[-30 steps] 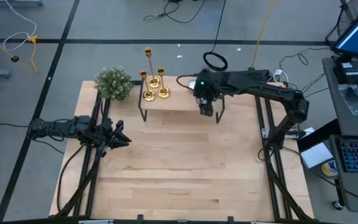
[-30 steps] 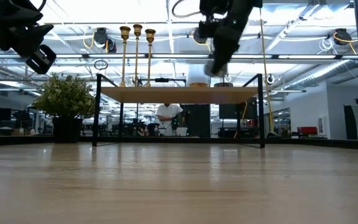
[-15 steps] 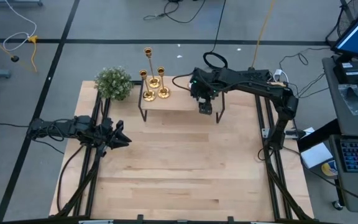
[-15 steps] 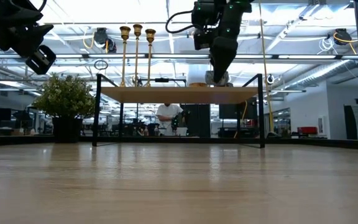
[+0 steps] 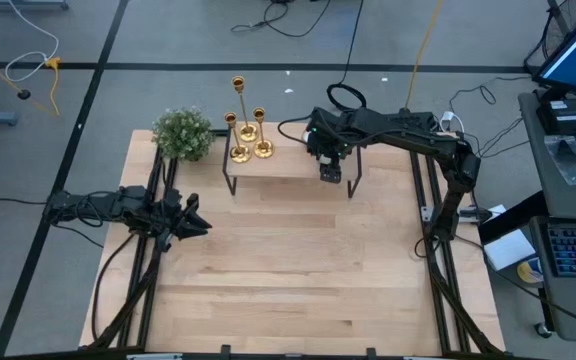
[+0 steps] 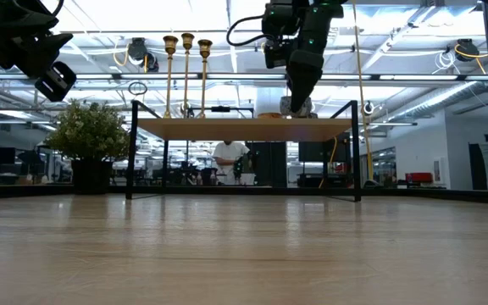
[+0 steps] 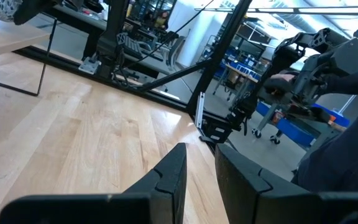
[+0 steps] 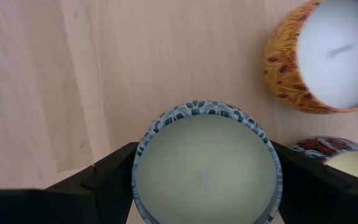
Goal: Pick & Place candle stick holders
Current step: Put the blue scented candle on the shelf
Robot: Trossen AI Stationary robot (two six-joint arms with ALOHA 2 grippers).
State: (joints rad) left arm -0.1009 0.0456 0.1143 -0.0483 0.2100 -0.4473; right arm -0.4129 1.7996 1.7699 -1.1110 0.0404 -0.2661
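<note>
On the far side of the worktop point(image 5: 298, 270) stands a small raised shelf point(image 5: 288, 163) on thin dark legs, and the three candle stick holders point(image 5: 247, 140) are grouped upright at its left end, close together, their gold stems of differing heights rising side by side in the low view point(image 6: 186, 76). Just left of the shelf sits a green bushy plant point(image 5: 183, 133). The right gripper point(image 5: 329, 172) hangs over the right part of the shelf, well apart from the candle stick holders, pointing straight down. Its wrist view shows its jaws spread wide to either side of a round candle point(image 8: 205, 169) in a patterned blue-rimmed tin, the dark fingers point(image 8: 114, 174) just beside the tin's wall; whether they touch it cannot be told. A second candle point(image 8: 322, 56) with a yellow patterned wall stands near it on the shelf, and part of a third point(image 8: 347, 162) shows just beside the first. The left gripper point(image 5: 190, 225) waits above the left side of the worktop, its jaws nearly closed with a narrow gap and holding nothing. A person point(image 6: 229, 161) shows in the room beyond the shelf in the low view.
</note>
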